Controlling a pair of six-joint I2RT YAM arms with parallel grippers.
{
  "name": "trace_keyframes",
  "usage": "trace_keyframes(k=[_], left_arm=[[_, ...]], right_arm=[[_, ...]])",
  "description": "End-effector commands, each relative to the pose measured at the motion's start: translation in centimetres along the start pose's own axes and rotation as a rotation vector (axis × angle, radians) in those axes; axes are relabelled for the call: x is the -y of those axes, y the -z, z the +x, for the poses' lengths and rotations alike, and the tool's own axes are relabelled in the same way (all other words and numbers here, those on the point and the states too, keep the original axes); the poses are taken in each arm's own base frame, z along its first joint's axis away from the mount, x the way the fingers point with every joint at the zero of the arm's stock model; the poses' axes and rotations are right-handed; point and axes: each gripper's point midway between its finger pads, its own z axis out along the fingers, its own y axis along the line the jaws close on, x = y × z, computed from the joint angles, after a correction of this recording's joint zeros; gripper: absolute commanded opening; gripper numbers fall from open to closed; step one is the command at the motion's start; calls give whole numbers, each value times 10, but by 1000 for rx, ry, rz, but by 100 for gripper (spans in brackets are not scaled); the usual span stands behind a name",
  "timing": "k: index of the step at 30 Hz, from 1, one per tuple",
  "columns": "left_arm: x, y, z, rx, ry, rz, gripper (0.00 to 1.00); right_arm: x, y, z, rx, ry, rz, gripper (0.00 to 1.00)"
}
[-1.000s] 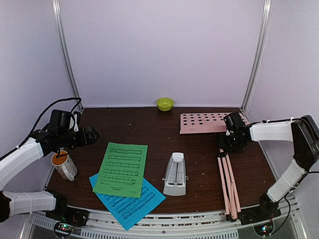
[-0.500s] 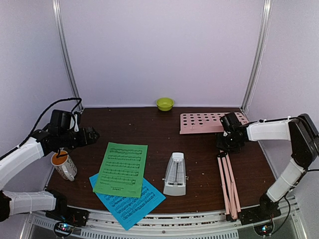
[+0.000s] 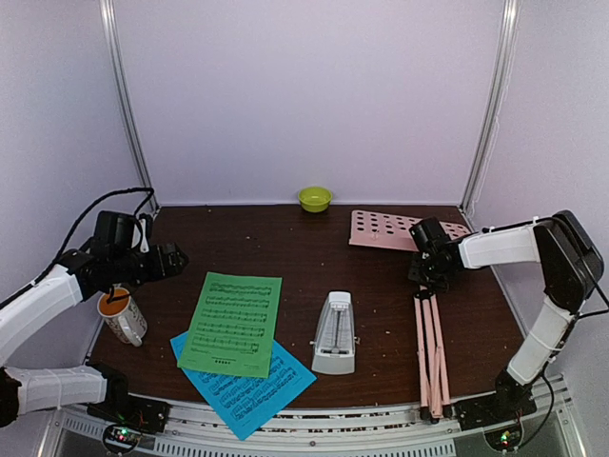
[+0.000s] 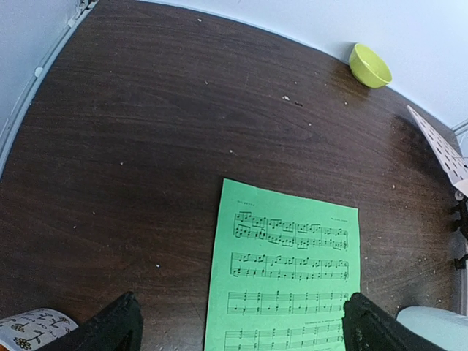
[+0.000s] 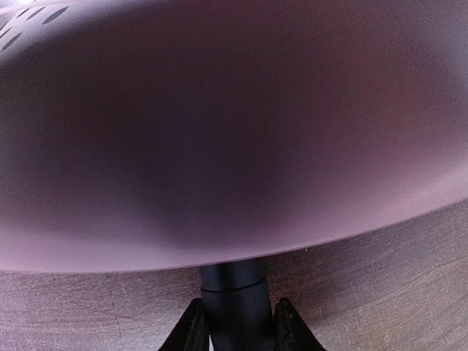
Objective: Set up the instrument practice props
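The pink music stand lies on the right of the table, its perforated desk (image 3: pixel 390 228) tilted up and its folded legs (image 3: pixel 430 352) running toward the front edge. My right gripper (image 3: pixel 430 269) is closing on the stand's black post (image 5: pixel 235 300), a finger (image 5: pixel 191 329) on each side, and the desk's underside (image 5: pixel 219 131) fills that wrist view. The green sheet (image 3: pixel 233 324) lies flat, overlapping the blue sheet (image 3: pixel 257 395). The white-grey metronome (image 3: pixel 335 333) stands upright at centre. My left gripper (image 3: pixel 176 259) hovers open above the green sheet's (image 4: pixel 289 278) left part, holding nothing.
A white patterned mug (image 3: pixel 122 316) stands under my left arm near the left edge. A small lime-green bowl (image 3: pixel 315 198) sits at the back wall. Metal frame posts rise at the back corners.
My right gripper is closing on the stand's post and has moved left. The pink desk has turned slightly, the legs following. The left arm has not moved.
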Motion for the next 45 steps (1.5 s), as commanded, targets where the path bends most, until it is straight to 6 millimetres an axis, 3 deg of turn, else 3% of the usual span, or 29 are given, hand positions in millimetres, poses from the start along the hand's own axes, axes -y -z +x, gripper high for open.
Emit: trace_keyframes(k=[1, 8, 16, 27, 32, 40, 45], left_arm=[[1, 1, -6, 36, -18, 4, 98], [2, 1, -7, 38, -15, 7, 98], [3, 4, -8, 43, -15, 12, 98], [4, 10, -11, 58, -17, 16, 98], [5, 12, -11, 61, -20, 19, 98], [17, 13, -18, 77, -34, 76, 98], [24, 13, -23, 80, -55, 102, 98]], right_arm=[[6, -7, 35, -119, 7, 32, 29], [10, 7, 36, -74, 25, 108, 30], [13, 2, 43, -77, 15, 150, 26], [13, 9, 31, -42, -23, 168, 0], [13, 29, 8, 46, -39, 154, 0], [5, 94, -60, 295, -37, 66, 0], [-4, 125, -91, 425, -44, 1, 0]])
